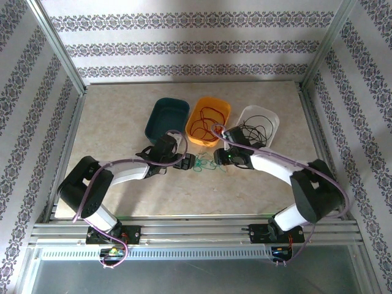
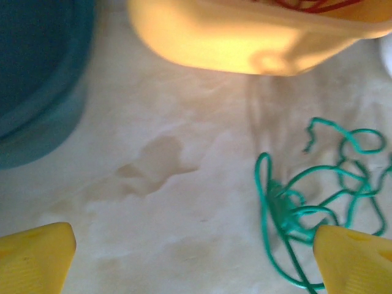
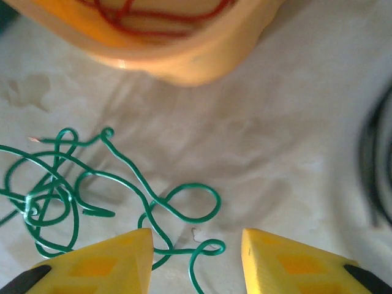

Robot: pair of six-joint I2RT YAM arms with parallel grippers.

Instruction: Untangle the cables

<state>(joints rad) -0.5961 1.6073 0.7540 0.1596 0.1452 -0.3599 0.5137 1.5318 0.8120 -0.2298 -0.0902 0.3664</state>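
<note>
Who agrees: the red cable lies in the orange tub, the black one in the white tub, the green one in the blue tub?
Wrong: the top view shows the green cable loose on the table, not in the blue tub. The rest holds.

The top camera looked down from above and behind the arm bases, at the bottom of its frame, taking in the whole surface. Each wrist camera sat close over it, facing forward past yellow fingertips; both shared the green cable and, along the upper edge, the orange bin.
</note>
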